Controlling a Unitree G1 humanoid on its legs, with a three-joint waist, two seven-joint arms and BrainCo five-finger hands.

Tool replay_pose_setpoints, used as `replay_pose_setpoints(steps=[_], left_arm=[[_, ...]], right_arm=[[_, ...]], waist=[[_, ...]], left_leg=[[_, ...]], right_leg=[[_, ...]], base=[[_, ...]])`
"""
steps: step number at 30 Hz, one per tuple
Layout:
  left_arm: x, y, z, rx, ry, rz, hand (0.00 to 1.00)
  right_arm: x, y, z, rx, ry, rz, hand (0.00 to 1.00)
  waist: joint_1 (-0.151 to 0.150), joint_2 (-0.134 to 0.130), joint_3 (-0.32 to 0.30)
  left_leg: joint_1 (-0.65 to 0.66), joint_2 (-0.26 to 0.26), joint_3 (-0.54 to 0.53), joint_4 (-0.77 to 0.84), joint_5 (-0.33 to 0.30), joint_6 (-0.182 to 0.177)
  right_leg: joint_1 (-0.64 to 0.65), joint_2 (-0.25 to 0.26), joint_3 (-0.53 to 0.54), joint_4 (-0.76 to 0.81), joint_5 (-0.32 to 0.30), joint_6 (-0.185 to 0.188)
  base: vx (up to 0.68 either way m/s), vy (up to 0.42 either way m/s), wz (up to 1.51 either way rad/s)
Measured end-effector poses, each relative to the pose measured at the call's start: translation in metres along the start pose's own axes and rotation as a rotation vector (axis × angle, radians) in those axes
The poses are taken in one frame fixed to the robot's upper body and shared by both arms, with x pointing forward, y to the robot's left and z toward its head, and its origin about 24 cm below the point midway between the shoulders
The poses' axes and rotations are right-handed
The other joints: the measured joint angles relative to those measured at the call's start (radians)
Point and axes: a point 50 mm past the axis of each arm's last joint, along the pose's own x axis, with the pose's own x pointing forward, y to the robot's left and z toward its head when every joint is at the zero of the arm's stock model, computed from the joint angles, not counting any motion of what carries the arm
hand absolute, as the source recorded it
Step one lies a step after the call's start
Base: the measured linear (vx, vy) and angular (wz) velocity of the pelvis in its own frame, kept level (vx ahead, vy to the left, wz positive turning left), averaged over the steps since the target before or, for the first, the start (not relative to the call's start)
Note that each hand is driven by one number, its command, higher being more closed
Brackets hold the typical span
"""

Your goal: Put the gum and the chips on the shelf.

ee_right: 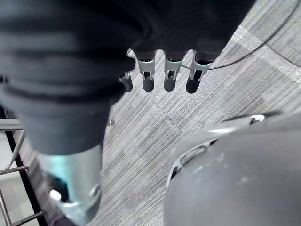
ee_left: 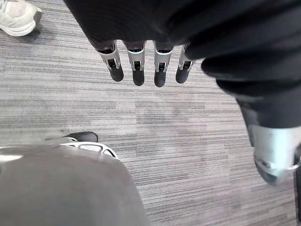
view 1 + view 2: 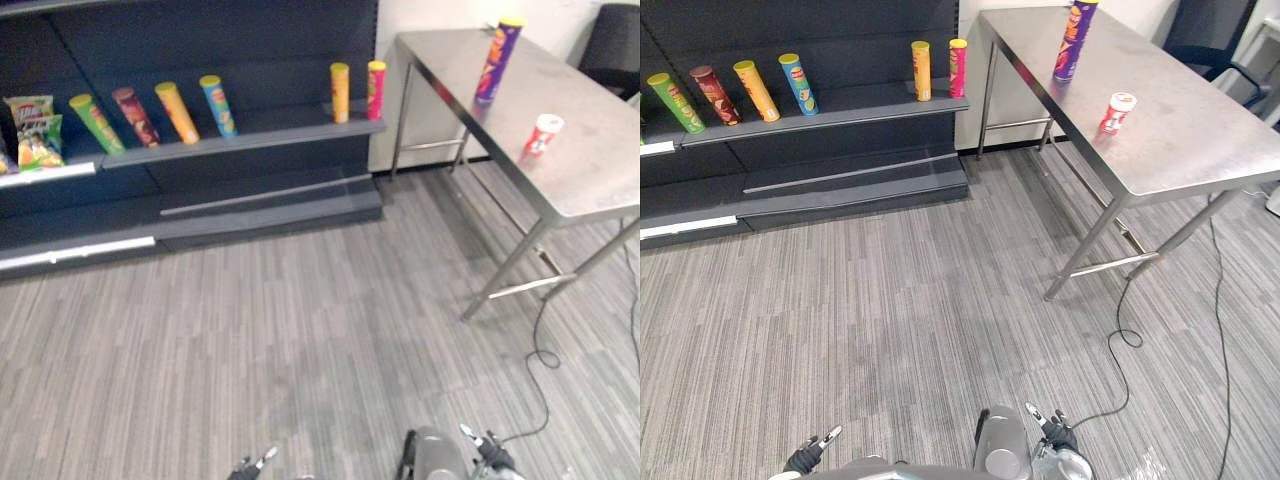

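Note:
A tall purple chips can stands upright near the far end of the steel table. A small red-and-white gum tub sits closer on the same table top. The dark shelf at the far left carries several chips cans in a row. My left hand hangs low over the carpet with straight fingers and holds nothing. My right hand hangs the same way, open and empty. Both hands, left and right, are low by my sides, far from the table and the shelf.
Snack bags lie at the shelf's left end. A lower shelf board juts out near the floor. A black chair stands behind the table. Grey carpet stretches between me and the shelf. A person's white shoe is on the floor nearby.

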Motion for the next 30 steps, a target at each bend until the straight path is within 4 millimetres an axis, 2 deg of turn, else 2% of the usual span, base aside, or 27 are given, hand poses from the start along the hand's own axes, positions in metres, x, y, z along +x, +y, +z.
replay_pose_setpoints(steps=[1,2,3,4,5,7,8,10,11,12,13,14,15,17,19,21,22,23,25,26,27,28,29,30], left_arm=[[0.0,-0.001,-0.001,-0.02,0.002,0.005,0.0],[-0.001,-0.003,-0.004,-0.046,0.01,0.007,0.0],[-0.001,-0.004,-0.005,-0.058,0.013,0.008,0.0],[-0.001,-0.011,-0.004,-0.09,0.013,0.0,0.0],[-0.001,-0.012,-0.004,-0.105,0.011,0.0,0.0],[-0.001,-0.015,-0.004,-0.117,0.014,-0.003,0.0],[-0.001,-0.015,-0.005,-0.116,0.014,-0.005,0.0],[0.0,-0.016,-0.001,-0.116,0.002,-0.01,0.0],[0.0,-0.015,0.001,-0.116,-0.005,-0.011,0.0],[0.001,-0.013,0.003,-0.136,-0.016,-0.003,0.0],[0.001,-0.013,0.005,-0.152,-0.022,0.0,0.0],[0.001,-0.012,0.004,-0.167,-0.023,0.004,0.0],[0.0,-0.01,0.004,-0.172,-0.026,0.007,0.0],[0.0,-0.01,0.005,-0.191,-0.029,0.014,0.0],[0.0,-0.008,0.005,-0.239,-0.036,0.024,0.0],[0.0,-0.008,0.006,-0.267,-0.043,0.03,0.0],[0.0,-0.006,0.005,-0.287,-0.047,0.039,0.0],[-0.001,-0.006,0.002,-0.294,-0.041,0.046,0.0],[-0.002,-0.005,-0.002,-0.294,-0.029,0.052,0.0],[-0.004,-0.005,-0.009,-0.294,-0.009,0.055,0.0],[-0.004,-0.002,-0.01,-0.289,-0.004,0.061,0.0],[-0.004,0.005,-0.01,-0.278,-0.005,0.076,0.0],[-0.004,0.011,-0.01,-0.256,-0.004,0.083,0.0],[-0.004,0.013,-0.01,-0.237,-0.001,0.084,0.0]], right_arm=[[-0.001,-0.002,-0.002,-0.002,0.007,-0.005,0.0],[-0.001,-0.005,-0.003,-0.004,0.013,-0.013,0.0],[-0.002,-0.006,-0.004,-0.003,0.015,-0.016,0.0],[0.0,-0.01,0.002,0.009,0.003,-0.028,0.0],[0.0,-0.009,0.002,0.023,0.0,-0.032,0.0],[-0.003,-0.014,-0.006,0.05,0.023,-0.054,0.0],[-0.004,-0.017,-0.009,0.049,0.03,-0.059,0.0],[-0.006,-0.018,-0.012,0.049,0.044,-0.063,0.0],[-0.006,-0.019,-0.015,0.048,0.055,-0.068,0.0],[-0.008,-0.023,-0.017,0.046,0.066,-0.078,0.0],[-0.008,-0.024,-0.019,0.045,0.069,-0.08,0.0],[-0.009,-0.025,-0.022,0.047,0.076,-0.082,0.0],[-0.009,-0.025,-0.019,0.047,0.069,-0.085,0.0],[-0.007,-0.024,-0.016,0.057,0.058,-0.087,0.0],[-0.007,-0.022,-0.017,0.083,0.055,-0.09,0.0],[-0.009,-0.022,-0.021,0.116,0.063,-0.104,0.0],[-0.009,-0.022,-0.022,0.125,0.063,-0.111,0.0],[-0.01,-0.023,-0.023,0.124,0.064,-0.119,0.0],[-0.01,-0.021,-0.022,0.112,0.06,-0.115,0.0],[-0.009,-0.021,-0.022,0.099,0.061,-0.11,0.0],[-0.009,-0.021,-0.022,0.098,0.066,-0.111,0.0],[-0.01,-0.013,-0.028,0.104,0.084,-0.093,0.0],[-0.01,-0.006,-0.029,0.112,0.089,-0.077,0.0],[-0.009,-0.002,-0.029,0.115,0.089,-0.068,0.0]], waist=[[-0.007,0.003,0.003],[-0.019,0.01,0.004],[-0.02,0.016,0.005],[-0.012,0.056,0.02],[-0.014,0.058,0.023],[-0.017,0.05,0.024],[-0.016,0.051,0.019],[-0.018,0.053,0.012],[-0.018,0.055,0.011],[-0.02,0.055,0.011],[-0.02,0.052,0.014],[-0.014,0.042,0.02],[-0.01,0.042,0.02],[-0.011,0.042,0.021],[0.0,0.042,0.021],[0.013,0.034,0.021],[0.012,0.026,0.021],[0.012,0.023,0.02],[0.013,0.028,0.016],[0.013,0.025,0.014],[0.013,0.024,0.004],[0.016,-0.015,-0.013],[0.015,-0.035,-0.028],[0.013,-0.044,-0.034]], left_leg=[[0.027,0.01,-0.011,-0.005,-0.013,-0.021],[0.053,0.027,-0.022,-0.015,-0.027,-0.048],[0.065,0.038,-0.027,-0.024,-0.029,-0.06],[0.079,0.071,-0.021,-0.037,-0.01,-0.092],[0.083,0.072,-0.02,-0.035,0.015,-0.117],[0.133,0.081,-0.034,-0.02,0.072,-0.14],[0.132,0.089,-0.037,0.002,0.08,-0.146],[0.067,0.12,-0.072,0.163,0.1,-0.165],[0.013,0.137,-0.099,0.279,0.121,-0.185],[-0.074,0.164,-0.138,0.477,0.208,-0.197],[-0.106,0.178,-0.146,0.559,0.261,-0.195],[-0.17,0.214,-0.131,0.734,0.264,-0.183],[-0.228,0.23,-0.095,0.86,0.211,-0.158],[-0.31,0.232,-0.04,0.895,0.132,-0.129],[-0.389,0.231,0.002,0.809,0.086,-0.118],[-0.418,0.203,0.02,0.586,0.083,-0.112],[-0.416,0.164,0.017,0.376,0.099,-0.105],[-0.405,0.13,-0.015,0.188,0.146,-0.104],[-0.396,0.113,-0.072,0.011,0.202,-0.118],[-0.393,0.108,-0.088,0.018,0.277,-0.125],[-0.392,0.097,-0.086,0.038,0.297,-0.108],[-0.402,0.071,-0.071,0.082,0.282,-0.087],[-0.414,0.056,-0.059,0.109,0.247,-0.076],[-0.414,0.046,-0.054,0.125,0.227,-0.066]], right_leg=[[0.003,0.018,0.022,-0.184,0.088,-0.007],[0.027,0.04,0.039,-0.294,0.23,-0.003],[0.049,0.055,0.04,-0.316,0.3,-0.023],[0.049,0.091,0.037,-0.279,0.257,-0.051],[0.019,0.089,0.038,-0.202,0.203,-0.061],[0.017,0.077,0.032,-0.052,0.084,-0.083],[0.022,0.077,0.028,-0.035,0.06,-0.084],[0.049,0.08,0.01,-0.025,0.004,-0.086],[0.07,0.081,0.0,-0.031,-0.011,-0.088],[0.117,0.081,-0.017,-0.036,-0.032,-0.097],[0.145,0.083,-0.019,-0.042,-0.044,-0.1],[0.2,0.089,-0.021,-0.059,-0.069,-0.115],[0.255,0.09,-0.018,-0.079,-0.082,-0.116],[0.322,0.089,-0.016,-0.124,-0.087,-0.111],[0.36,0.087,-0.009,-0.156,-0.089,-0.102],[0.391,0.068,-0.007,-0.171,-0.098,-0.076],[0.408,0.044,0.003,-0.171,-0.113,-0.051],[0.418,0.023,0.02,-0.172,-0.127,-0.027],[0.434,0.007,0.049,-0.174,-0.153,0.014],[0.453,-0.004,0.077,-0.178,-0.171,0.043],[0.468,-0.013,0.089,-0.195,-0.172,0.042],[0.488,-0.033,0.124,-0.243,-0.156,0.027],[0.492,-0.047,0.152,-0.269,-0.117,0.02],[0.491,-0.057,0.169,-0.278,-0.072,0.025]], base=[[0.45,-0.241,0.34],[0.48,-0.246,0.3],[0.57,-0.304,0.05],[0.44,-0.248,-0.07],[0.5,-0.298,-0.07],[0.38,-0.237,0.09],[0.36,-0.226,0.12],[0.31,-0.204,0.16],[0.29,-0.177,0.28],[0.24,-0.129,0.28],[0.31,-0.122,0.22],[0.33,-0.075,0.03],[0.28,-0.047,-0.03],[0.25,0.013,-0.1],[0.27,0.087,-0.2],[0.29,0.148,-0.13],[0.34,0.22,-0.17],[0.35,0.246,-0.24],[0.47,0.402,-0.41],[0.51,0.445,-0.42],[0.36,0.286,-0.46],[0.38,0.232,-0.38],[0.45,0.279,-0.31],[0.52,0.349,-0.14]])
